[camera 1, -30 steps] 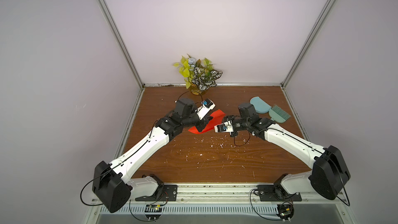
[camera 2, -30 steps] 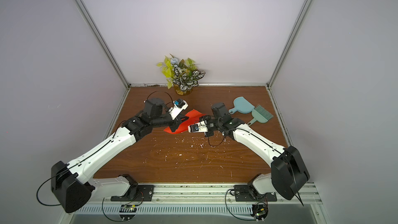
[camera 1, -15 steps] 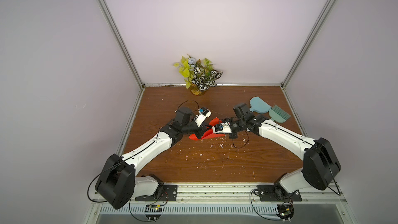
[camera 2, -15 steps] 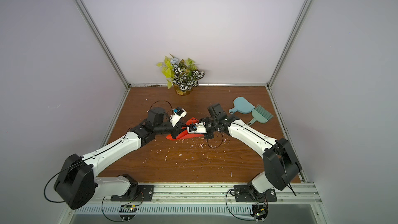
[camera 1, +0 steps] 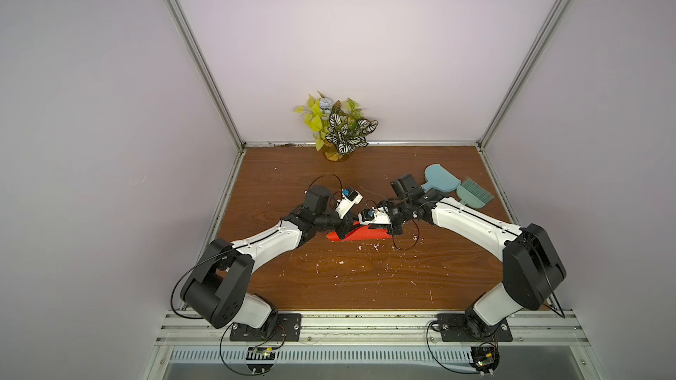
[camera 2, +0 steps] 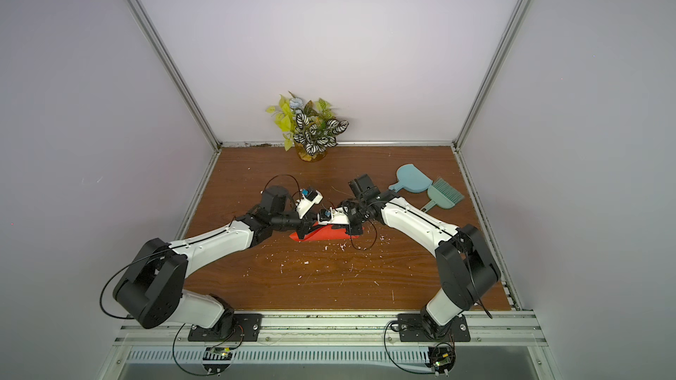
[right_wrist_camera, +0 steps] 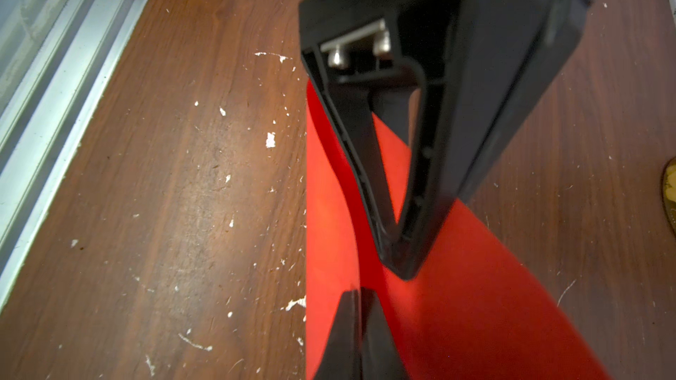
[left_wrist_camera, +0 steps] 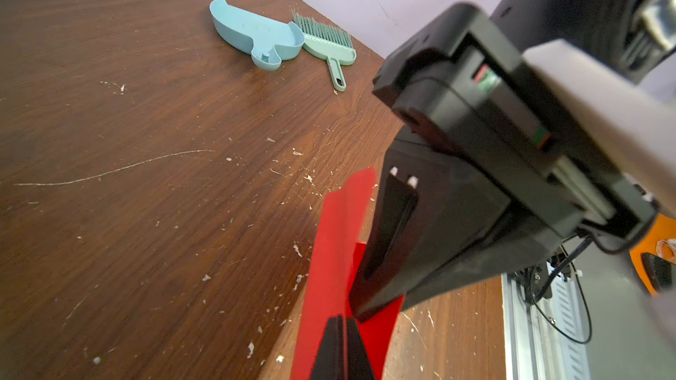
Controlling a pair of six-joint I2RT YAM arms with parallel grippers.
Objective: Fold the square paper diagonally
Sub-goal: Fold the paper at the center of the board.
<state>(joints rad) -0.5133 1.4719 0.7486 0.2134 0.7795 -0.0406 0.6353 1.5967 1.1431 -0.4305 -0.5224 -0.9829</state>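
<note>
I'm watching the left gripper [left_wrist_camera: 344, 323] clamping its jaws fully together on a raised flap of the square paper [camera 1: 365, 242] — the right gripper [right_wrist_camera: 361, 297] is doing likewise, nipping a curled edge just beside it. The sheet is held up over the middle of the table [camera 1: 365, 286], partly doubled over.

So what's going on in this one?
Both arms meet over the square paper above the middle of the table. The left gripper and right gripper are both shut, with their tips close together and well above the table. They seem to pinch the edge of a flap that is folded over but bows up off the layer beneath. The fold is not yet pressed flat. The dustpan and brush lie apart, near the right wall.
</note>
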